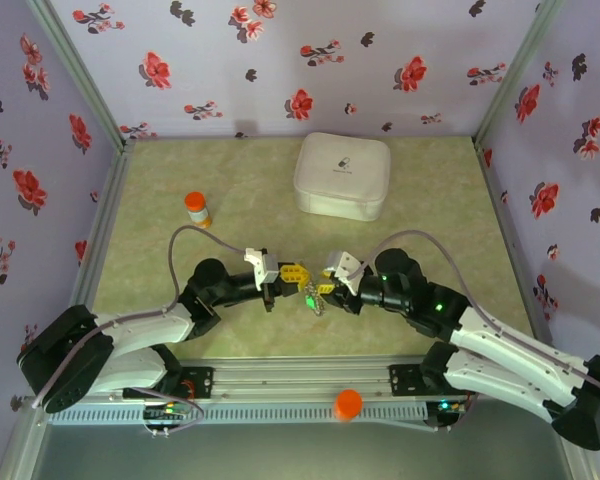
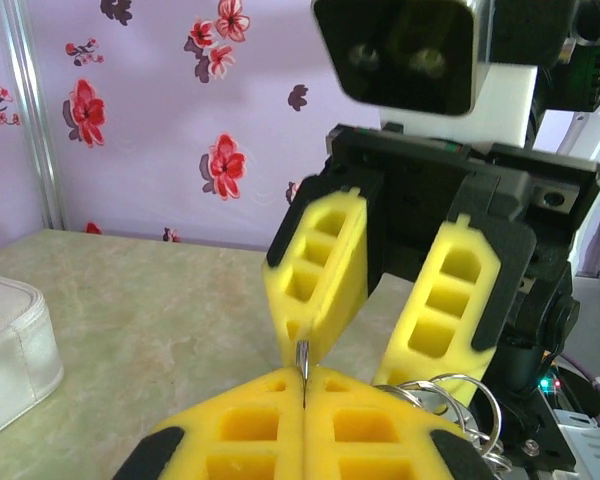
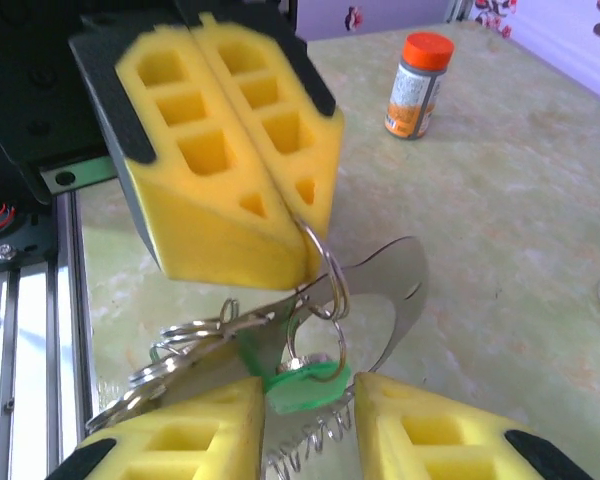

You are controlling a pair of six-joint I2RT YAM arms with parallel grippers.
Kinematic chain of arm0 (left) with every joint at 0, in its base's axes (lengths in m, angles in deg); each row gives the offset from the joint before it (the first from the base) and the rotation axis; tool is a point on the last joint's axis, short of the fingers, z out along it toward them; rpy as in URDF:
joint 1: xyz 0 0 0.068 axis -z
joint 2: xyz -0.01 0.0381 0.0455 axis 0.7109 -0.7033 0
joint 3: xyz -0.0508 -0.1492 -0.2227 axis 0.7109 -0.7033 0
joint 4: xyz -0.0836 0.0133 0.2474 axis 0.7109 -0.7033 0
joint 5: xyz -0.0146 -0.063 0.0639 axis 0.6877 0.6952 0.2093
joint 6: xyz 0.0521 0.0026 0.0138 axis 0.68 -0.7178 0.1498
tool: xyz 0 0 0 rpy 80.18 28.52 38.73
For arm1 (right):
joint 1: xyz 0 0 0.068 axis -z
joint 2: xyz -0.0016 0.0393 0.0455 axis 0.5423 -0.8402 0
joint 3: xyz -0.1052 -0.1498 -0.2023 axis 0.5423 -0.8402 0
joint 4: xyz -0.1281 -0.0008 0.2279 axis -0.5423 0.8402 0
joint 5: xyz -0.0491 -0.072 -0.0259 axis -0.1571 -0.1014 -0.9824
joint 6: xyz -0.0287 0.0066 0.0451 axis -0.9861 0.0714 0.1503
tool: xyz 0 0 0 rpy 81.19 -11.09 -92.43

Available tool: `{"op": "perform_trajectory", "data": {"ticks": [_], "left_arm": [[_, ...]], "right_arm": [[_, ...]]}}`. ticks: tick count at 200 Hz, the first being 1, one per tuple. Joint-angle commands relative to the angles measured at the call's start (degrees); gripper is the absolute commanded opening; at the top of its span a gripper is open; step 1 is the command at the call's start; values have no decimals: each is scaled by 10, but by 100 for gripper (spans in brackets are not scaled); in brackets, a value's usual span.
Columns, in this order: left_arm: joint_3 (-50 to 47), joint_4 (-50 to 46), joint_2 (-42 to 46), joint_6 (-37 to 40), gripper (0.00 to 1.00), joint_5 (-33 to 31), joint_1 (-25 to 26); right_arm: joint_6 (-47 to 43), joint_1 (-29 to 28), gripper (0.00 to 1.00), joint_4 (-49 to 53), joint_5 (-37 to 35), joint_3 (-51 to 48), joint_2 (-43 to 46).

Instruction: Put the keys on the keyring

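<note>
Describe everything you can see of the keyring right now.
The keyring is a cluster of thin silvery wire loops, held above the table between both arms. The left gripper is shut on its top loop. The rest hangs toward the right gripper, whose fingers stand apart around a green key head; whether they press it is unclear. A flat shiny blade and a coil spring hang with it.

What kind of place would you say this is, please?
Probably a small enclosed robot test booth: flower-patterned walls box in a green marbled tabletop, and two robot arms are bolted to an aluminium rail at its near edge.
</note>
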Motion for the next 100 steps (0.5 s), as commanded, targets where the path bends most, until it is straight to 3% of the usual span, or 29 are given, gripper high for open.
{"op": "perform_trajectory", "data": {"ticks": [1, 44, 100], "left_arm": [[-2, 44, 4, 6, 0, 20, -2], [0, 47, 8, 26, 0, 27, 1], [-3, 44, 16, 29, 0, 29, 2]], "right_arm": [[11, 3, 29, -16, 9, 2, 11], [11, 3, 22, -12, 16, 8, -1], [15, 4, 6, -7, 38, 16, -13]]}}
